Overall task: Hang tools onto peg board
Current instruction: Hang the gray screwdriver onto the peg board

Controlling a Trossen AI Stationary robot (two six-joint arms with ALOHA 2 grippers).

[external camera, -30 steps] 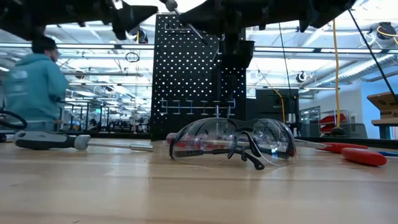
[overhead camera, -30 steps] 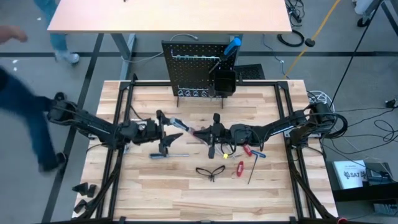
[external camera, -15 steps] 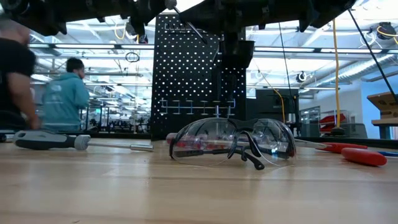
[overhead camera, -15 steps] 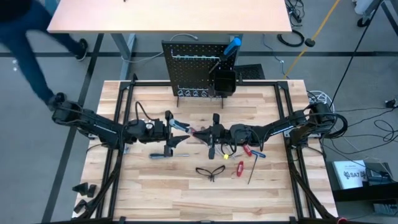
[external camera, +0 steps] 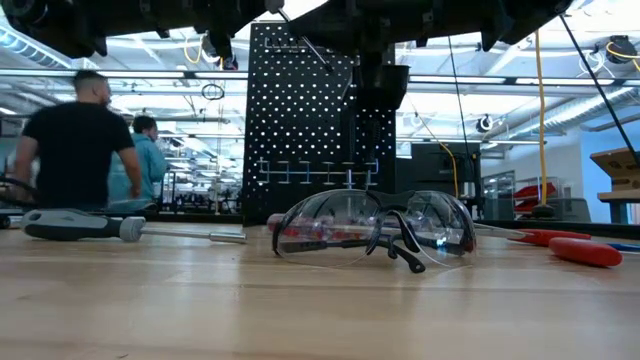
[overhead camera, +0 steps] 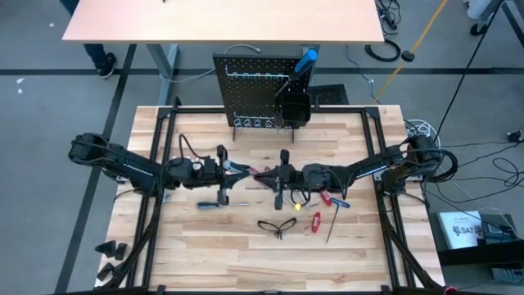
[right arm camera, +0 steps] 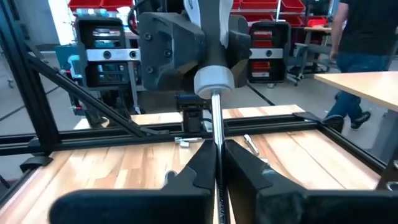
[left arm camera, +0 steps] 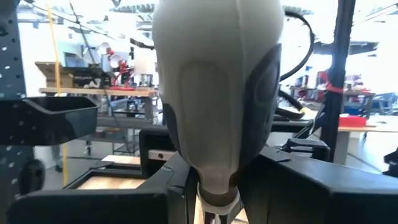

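A pale-handled screwdriver (overhead camera: pixel 248 171) hangs above the table's middle, between my two grippers. My left gripper (overhead camera: pixel 235 171) is shut on its handle (left arm camera: pixel 217 93). My right gripper (overhead camera: pixel 268 174) is shut on its shaft. The black peg board (overhead camera: pixel 254 94) stands upright at the far edge with a black bin (overhead camera: pixel 295 108) on it, and a blue-handled tool (overhead camera: pixel 304 60) sticks out of the bin. On the table lie a black-handled screwdriver (overhead camera: pixel 214 205), black-framed glasses (overhead camera: pixel 277 225) and red-handled tools (overhead camera: pixel 316 221). My left gripper pinches the handle between its two fingers, low down near the grey collar (left arm camera: pixel 216 177). It comes level from the table's left, and the screwdriver is lifted clear of the table. My right gripper pinches the thin metal shaft (right arm camera: pixel 216 134) between its two fingers, which lie along it. It comes level from the table's right, a little beyond the grey collar (right arm camera: pixel 213 79).
A black metal frame (overhead camera: pixel 164 156) runs round the tabletop. The glasses (external camera: pixel 375 228) lie close in front of the low camera, with the black-handled screwdriver (external camera: pixel 75 224) to their left. People stand in the room behind the peg board (external camera: pixel 310 110).
My left gripper has gone toward the table's right edge, up to the screwdriver's handle. Its wide-open fingers have shut on the handle. My right gripper and the screwdriver have kept still. People have walked past behind the table.
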